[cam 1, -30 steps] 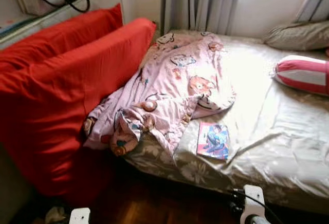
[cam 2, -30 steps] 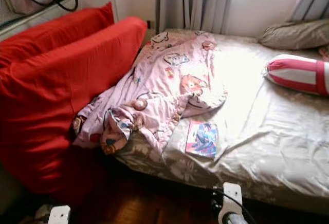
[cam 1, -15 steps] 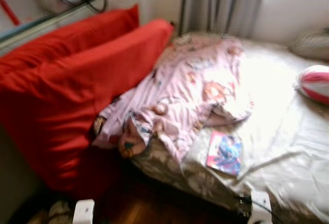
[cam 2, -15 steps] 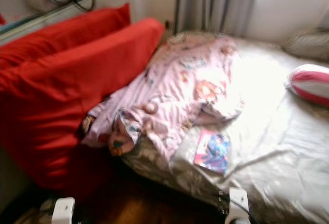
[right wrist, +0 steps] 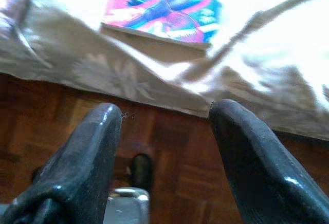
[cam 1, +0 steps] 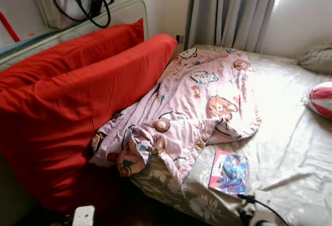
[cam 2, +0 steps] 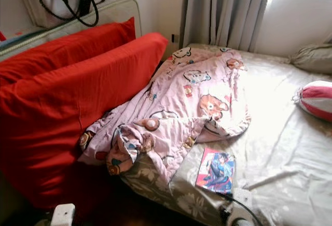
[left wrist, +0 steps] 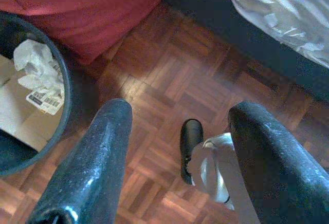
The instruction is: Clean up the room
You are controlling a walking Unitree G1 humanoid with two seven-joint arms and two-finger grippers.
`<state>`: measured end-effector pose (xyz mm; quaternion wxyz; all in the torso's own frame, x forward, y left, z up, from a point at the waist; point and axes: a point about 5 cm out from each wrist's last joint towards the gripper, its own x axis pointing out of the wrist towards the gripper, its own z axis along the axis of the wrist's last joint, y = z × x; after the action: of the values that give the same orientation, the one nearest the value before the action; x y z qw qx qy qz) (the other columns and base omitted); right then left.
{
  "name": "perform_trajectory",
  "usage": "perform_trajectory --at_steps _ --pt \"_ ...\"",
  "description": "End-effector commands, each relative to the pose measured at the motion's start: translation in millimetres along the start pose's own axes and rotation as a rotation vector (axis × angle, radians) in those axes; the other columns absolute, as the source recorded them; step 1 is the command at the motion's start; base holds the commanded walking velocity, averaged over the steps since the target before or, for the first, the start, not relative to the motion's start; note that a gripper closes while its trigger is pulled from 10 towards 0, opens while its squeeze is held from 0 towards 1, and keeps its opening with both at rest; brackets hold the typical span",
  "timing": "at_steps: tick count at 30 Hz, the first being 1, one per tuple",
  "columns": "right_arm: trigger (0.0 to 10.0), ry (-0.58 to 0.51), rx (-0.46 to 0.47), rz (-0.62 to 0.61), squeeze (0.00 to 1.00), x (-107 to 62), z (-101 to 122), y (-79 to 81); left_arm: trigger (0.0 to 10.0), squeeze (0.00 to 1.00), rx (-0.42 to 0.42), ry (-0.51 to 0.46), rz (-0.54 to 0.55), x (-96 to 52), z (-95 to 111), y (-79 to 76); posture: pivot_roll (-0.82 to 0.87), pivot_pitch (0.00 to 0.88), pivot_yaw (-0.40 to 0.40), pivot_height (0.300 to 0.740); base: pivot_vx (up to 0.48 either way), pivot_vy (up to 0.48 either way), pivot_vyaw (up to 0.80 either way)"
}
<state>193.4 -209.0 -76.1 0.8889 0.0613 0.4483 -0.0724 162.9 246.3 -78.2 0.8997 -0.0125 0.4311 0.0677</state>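
Note:
A crumpled pink cartoon-print blanket (cam 1: 197, 101) lies across the left side of the bed (cam 1: 290, 143) and spills over its front corner. A colourful comic book (cam 1: 228, 171) lies flat near the bed's front edge. My right gripper (right wrist: 165, 110) hangs open low beside the bed, just below the comic book (right wrist: 164, 8). Over the parquet floor (left wrist: 169, 64) my left gripper (left wrist: 180, 113) is open, with a dark bin (left wrist: 69, 88) holding crumpled paper (left wrist: 36, 64) beside it. Neither gripper holds anything.
Two big red cushions (cam 1: 78, 96) lean against the bed's left side. A pink-and-white striped pillow (cam 1: 321, 99) and a grey pillow (cam 1: 316, 57) lie at the far right. Grey curtains (cam 1: 233, 11) hang behind. A white bag with black straps (cam 1: 72, 0) sits on the ledge at back left.
The whole picture has shifted right and down, after a blurred frame, as the camera moved. Blanket, book and cushions keep their places on and beside the bed.

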Motion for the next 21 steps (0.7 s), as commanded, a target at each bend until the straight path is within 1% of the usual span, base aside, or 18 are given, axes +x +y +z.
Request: perform_trajectory --at_steps 1,4,5,6,8,9,10,12,13,14,15,16,17,18,19,21 --pt "10.0 -0.019 0.003 -0.017 0.0 -0.5 3.5 -6.1 10.0 0.0 -0.004 0.006 0.0 -0.6 -2.9 -0.6 0.05 0.0 -0.023 0.736 0.0 0.0 0.0" --pt "10.0 -0.031 0.001 -0.013 0.0 -0.5 4.6 -5.5 10.0 0.0 0.008 -0.017 0.003 -0.6 -0.3 0.0 0.05 0.0 -0.022 0.736 0.0 0.0 0.0" --pt "10.0 -0.041 -0.014 -0.009 0.0 -0.5 6.0 -5.6 10.0 0.0 0.002 -0.033 0.007 -0.7 1.0 -0.1 0.06 0.0 -0.023 0.736 0.0 0.0 0.0" --pt "10.0 -0.064 -0.043 0.007 0.0 -0.6 8.9 -5.0 10.0 0.0 -0.024 -0.051 0.003 -0.8 1.9 -0.7 0.06 0.0 -0.025 0.736 0.0 0.0 0.0" --pt "10.0 -0.107 -0.055 0.027 0.0 -1.0 13.0 -3.8 10.0 0.0 -0.038 -0.074 0.0 -1.0 3.6 -1.2 0.07 0.0 -0.027 0.736 0.0 0.0 0.0" --pt "10.0 -0.133 -0.041 0.031 0.0 -1.3 14.9 -3.3 10.0 0.0 -0.047 -0.091 -0.004 -1.2 5.0 -1.4 0.07 0.0 -0.027 0.736 0.0 0.0 0.0" --pt "10.0 -0.133 -0.041 0.031 0.0 -1.3 14.9 -3.3 10.0 0.0 -0.047 -0.091 -0.004 -1.2 5.0 -1.4 0.07 0.0 -0.027 0.736 0.0 0.0 0.0" --pt "10.0 -0.19 -0.022 0.034 0.0 -2.5 18.6 -3.2 10.0 0.0 -0.052 -0.128 -0.007 -1.8 7.2 -1.9 0.07 0.0 -0.031 0.736 0.0 0.0 0.0" --pt "10.0 -0.199 -0.02 0.033 0.0 -2.7 19.1 -3.3 10.0 0.0 -0.053 -0.133 -0.007 -2.0 7.5 -2.0 0.07 0.0 -0.031 0.736 0.0 0.0 0.0" --pt "10.0 -0.232 0.0 0.039 0.0 -3.5 21.2 -3.1 10.0 0.0 -0.055 -0.156 -0.013 -2.3 9.2 -2.6 0.07 0.0 -0.032 0.736 0.0 0.0 0.0" --pt "10.0 -0.265 0.006 0.055 0.0 -3.5 27.3 0.1 10.0 0.0 -0.032 -0.228 -0.026 2.3 30.2 -12.2 0.07 0.0 -0.032 0.736 0.0 0.0 0.0" --pt "10.0 -0.311 0.003 0.074 0.0 -3.0 38.5 6.4 10.0 0.0 -0.012 -0.297 -0.037 5.5 51.0 -21.1 0.07 0.0 -0.032 0.736 0.0 0.0 0.0" --pt "10.0 -0.378 -0.014 0.099 0.0 -3.1 56.9 14.5 10.0 0.0 0.002 -0.373 -0.052 6.9 72.3 -29.3 0.06 0.0 -0.033 0.736 0.0 0.0 0.0" --pt "10.0 -0.424 -0.027 0.116 0.0 -3.8 69.3 20.1 10.0 0.0 0.009 -0.422 -0.063 6.9 85.1 -34.3 0.06 0.0 -0.034 0.736 0.0 0.0 0.0" --pt "10.0 -0.462 -0.045 0.131 0.0 -5.0 78.2 24.0 10.0 0.0 0.015 -0.456 -0.073 5.9 91.8 -35.6 0.06 0.0 -0.035 0.736 0.0 0.0 0.0" --pt "10.0 -0.503 -0.059 0.136 0.0 -6.8 84.7 25.6 10.0 0.0 0.021 -0.495 -0.079 4.0 97.0 -34.5 0.06 0.0 -0.035 0.736 0.0 0.0 0.0"
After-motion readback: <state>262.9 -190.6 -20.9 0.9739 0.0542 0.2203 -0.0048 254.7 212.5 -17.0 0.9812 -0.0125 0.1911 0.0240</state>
